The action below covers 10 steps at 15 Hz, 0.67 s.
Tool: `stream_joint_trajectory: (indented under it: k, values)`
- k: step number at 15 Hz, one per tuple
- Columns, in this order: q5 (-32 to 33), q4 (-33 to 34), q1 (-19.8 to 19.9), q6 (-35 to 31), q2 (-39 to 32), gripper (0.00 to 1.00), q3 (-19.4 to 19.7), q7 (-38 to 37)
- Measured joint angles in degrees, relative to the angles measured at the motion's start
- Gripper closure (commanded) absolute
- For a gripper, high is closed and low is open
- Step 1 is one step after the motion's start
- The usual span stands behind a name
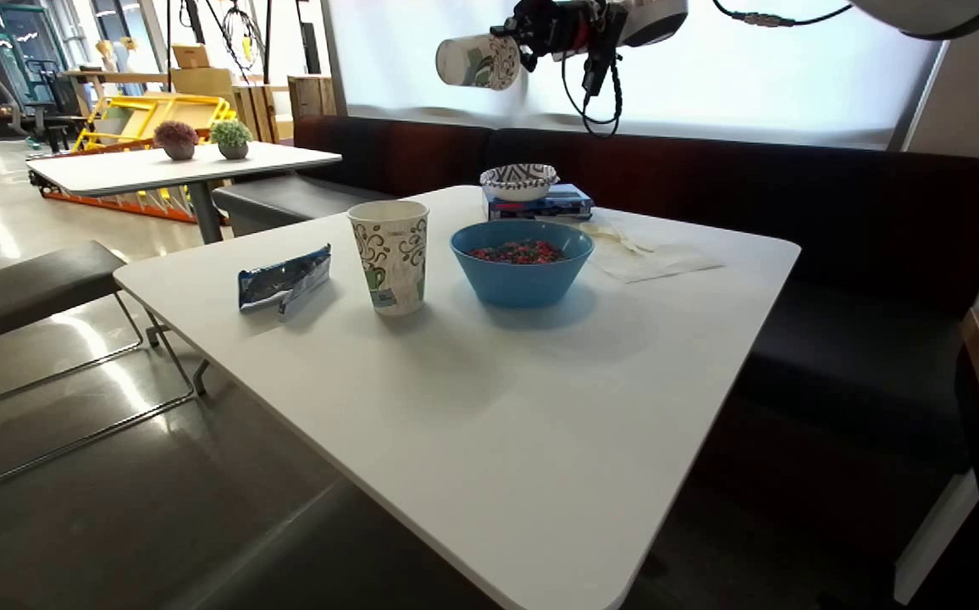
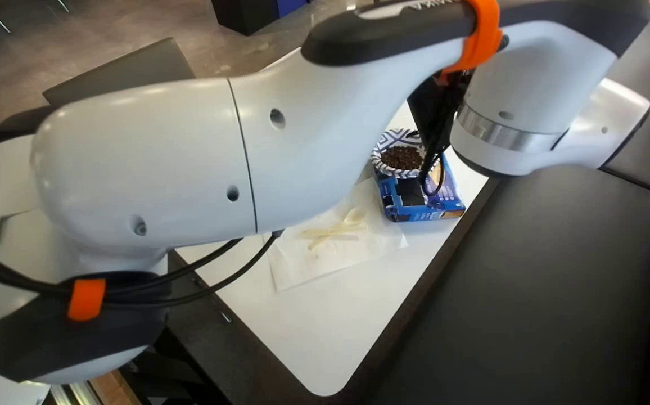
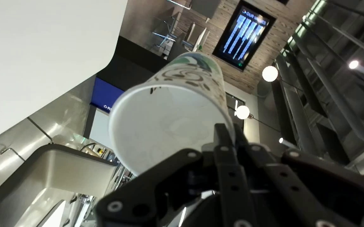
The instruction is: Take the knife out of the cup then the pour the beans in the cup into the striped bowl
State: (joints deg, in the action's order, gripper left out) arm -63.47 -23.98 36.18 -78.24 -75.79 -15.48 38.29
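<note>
My gripper [image 1: 513, 41] is shut on the rim of a paper cup [image 1: 477, 62] with swirls and a green print, high above the table. The cup lies on its side in the air. In the wrist view the cup [image 3: 166, 123] turns its mouth to the camera, with no beans visible inside; one finger is inside the rim, one outside. The striped bowl [image 1: 517, 184] stands on a blue box; in an exterior view the bowl [image 2: 378, 154] holds dark brown beans [image 2: 401, 158]. Pale utensils [image 2: 333, 229] lie crossed on a napkin; I cannot tell whether one is the knife.
A similar printed cup [image 1: 392, 263] stands upright on the table [image 1: 489, 398]. A blue bowl [image 1: 523, 275] holds red and green bits. The blue box [image 2: 429, 211], the napkin [image 2: 302, 264] and a crumpled wrapper [image 1: 286, 278] are there too. A bench backrest [image 1: 710, 174] runs behind.
</note>
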Motion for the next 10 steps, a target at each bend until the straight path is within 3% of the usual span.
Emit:
stream_joint_trajectory:
  k: [5, 10]
  values:
    - [5.3, 0.1, -4.3, 0.0, 4.0, 0.99, 0.8, 7.7]
    - [12.9, 0.0, -11.1, -0.1, 6.4, 0.99, 1.8, 14.1]
